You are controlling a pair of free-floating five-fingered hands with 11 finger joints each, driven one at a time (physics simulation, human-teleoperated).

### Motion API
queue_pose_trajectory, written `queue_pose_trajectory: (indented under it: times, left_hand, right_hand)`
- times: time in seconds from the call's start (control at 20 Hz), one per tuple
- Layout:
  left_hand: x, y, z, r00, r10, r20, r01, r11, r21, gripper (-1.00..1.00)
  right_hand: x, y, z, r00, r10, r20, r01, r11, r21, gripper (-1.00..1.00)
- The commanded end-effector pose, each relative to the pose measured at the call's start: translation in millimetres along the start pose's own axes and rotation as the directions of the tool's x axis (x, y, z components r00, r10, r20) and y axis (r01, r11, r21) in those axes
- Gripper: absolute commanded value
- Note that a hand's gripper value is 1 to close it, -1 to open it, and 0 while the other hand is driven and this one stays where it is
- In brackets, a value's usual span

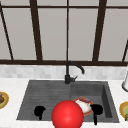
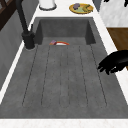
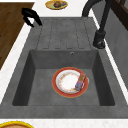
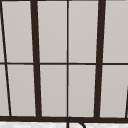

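the red-rimmed plate (image 3: 70, 82) lies flat on the floor of the sink basin (image 3: 27, 82), low enough that its walls keep it from sliding off. a small striped sponge-like block (image 3: 80, 82) rests tilted on the plate's back edge, touching it. in the front view the right hand (image 1: 96, 109) hovers just beside the plate at the basin's front, fingers hanging down; i cannot tell whether they are curled or straight, and they seem to hold nothing. the left hand (image 1: 39, 110) hangs over the ribbed drainboard (image 2: 62, 77) at its front edge, fingers loosely bent downward and grasping nothing. a red ball (image 1: 67, 114) sits in front of the sink, between the 2 hands. the black faucet (image 1: 71, 71) stands behind.

count: 1 plate in the basin, 1 block, 1 ball, 2 hands, 1 faucet, 2 yellow plates (image 1: 3, 99) of food on the counter, 1 at each side.
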Motion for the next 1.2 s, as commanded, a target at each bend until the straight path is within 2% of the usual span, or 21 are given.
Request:
queue_pose_trajectory:
  times: [0.0,0.15,0.2,0.25,0.3,0.35,0.4,0.45,0.5,0.6,1.15]
  left_hand:
    - [-0.2,-0.6,0.0,1.0000,-0.006,0.000,0.006,1.0000,0.000,-1.00]
    - [1.3,-0.2,-0.8,0.9999,0.011,0.004,-0.011,0.9999,-0.009,-1.00]
    - [-2.3,0.8,0.5,0.9995,0.030,0.006,-0.030,0.9995,-0.008,-1.00]
    - [-6.1,1.9,1.3,0.9991,0.041,0.013,-0.041,0.9991,-0.008,-1.00]
    - [0.4,5.3,2.2,0.9990,0.030,0.035,-0.030,0.9995,0.006,-1.00]
    - [-6.5,10.6,17.1,0.9985,0.028,0.048,-0.028,0.9995,0.013,-1.00]
    - [-9.4,14.2,19.6,0.9985,0.032,0.043,-0.032,0.9995,-0.002,-1.00]
    - [-12.5,14.1,22.3,0.9995,0.029,0.008,-0.029,0.9996,-0.006,-1.00]
    - [-14.9,20.9,25.2,0.9995,0.031,0.004,-0.030,0.9995,-0.006,-1.00]
    - [-13.1,24.1,43.7,0.9994,0.021,0.028,-0.020,0.9997,-0.014,-1.00]
    - [-14.8,44.4,130.2,0.9976,0.062,0.030,-0.062,0.9979,-0.017,-1.00]
  right_hand:
    - [0.0,0.0,0.0,1.000,0.000,0.000,0.000,1.000,0.000,0.00]
    - [-0.4,-0.9,-0.3,1.000,-0.004,-0.002,0.004,1.000,-0.008,0.00]
    - [-0.4,-0.9,-0.3,1.000,-0.005,-0.003,0.005,1.000,-0.010,0.00]
    - [-0.4,-0.9,-0.3,1.000,-0.006,-0.003,0.006,1.000,-0.011,0.00]
    - [-0.4,-0.8,-0.3,1.000,-0.007,-0.003,0.007,1.000,-0.012,0.00]
    - [-0.4,-0.8,-0.4,1.000,-0.008,-0.004,0.008,1.000,-0.013,0.00]
    - [-0.4,-0.7,-0.4,1.000,-0.009,-0.004,0.009,1.000,-0.014,0.00]
    - [-0.4,-0.7,-0.4,1.000,-0.010,-0.004,0.010,1.000,-0.015,0.00]
    - [-0.4,-0.7,-0.4,1.000,-0.010,-0.004,0.010,1.000,-0.016,0.00]
    - [-0.4,-0.6,-0.4,1.000,-0.012,-0.005,0.012,1.000,-0.017,0.00]
    - [-0.4,-0.5,-0.5,1.000,-0.015,-0.006,0.015,1.000,-0.019,0.00]
